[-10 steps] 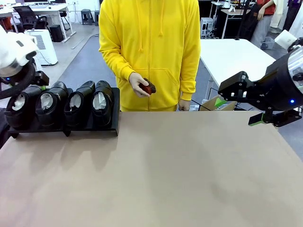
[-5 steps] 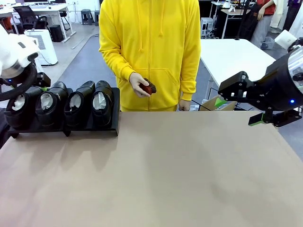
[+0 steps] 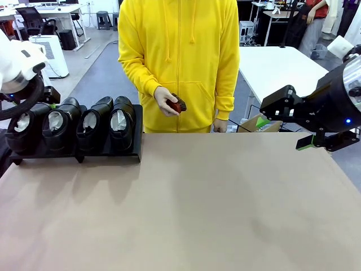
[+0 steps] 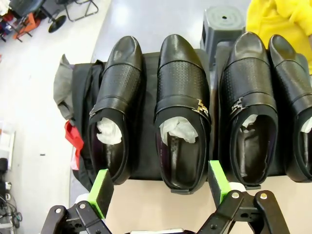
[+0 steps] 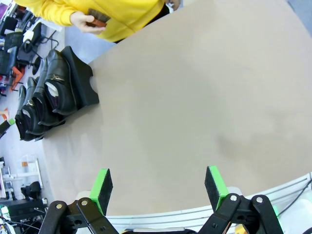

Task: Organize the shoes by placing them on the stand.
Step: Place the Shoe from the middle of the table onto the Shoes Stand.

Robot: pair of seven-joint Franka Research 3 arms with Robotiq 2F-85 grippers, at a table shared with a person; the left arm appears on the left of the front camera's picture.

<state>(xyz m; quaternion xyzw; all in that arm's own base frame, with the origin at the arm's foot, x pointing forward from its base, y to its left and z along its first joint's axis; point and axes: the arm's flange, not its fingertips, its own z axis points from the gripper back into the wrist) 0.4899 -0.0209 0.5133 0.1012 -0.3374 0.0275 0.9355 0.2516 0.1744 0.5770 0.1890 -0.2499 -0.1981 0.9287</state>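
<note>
Four glossy black shoes (image 3: 73, 129) stuffed with white paper stand side by side on the low black stand (image 3: 110, 153) at the table's far left. In the left wrist view my left gripper (image 4: 160, 187) hovers open just above the heel of the second shoe (image 4: 183, 112), touching nothing; the stand (image 4: 145, 146) shows between the shoes. My right gripper (image 3: 285, 133) hangs open and empty at the far right, well above the table. In the right wrist view the right gripper (image 5: 158, 185) looks down on the bare tabletop, with the shoes (image 5: 46, 92) far off.
A person in a yellow hoodie stands at the far edge, one hand holding a small dark-red brush (image 3: 175, 105). The brown tabletop (image 3: 214, 203) is free from the middle to the right. A grey stool (image 4: 224, 22) stands behind the stand.
My left arm has shifted slightly above the shoes. The shoes, the right arm and the person's hand have stayed put.
</note>
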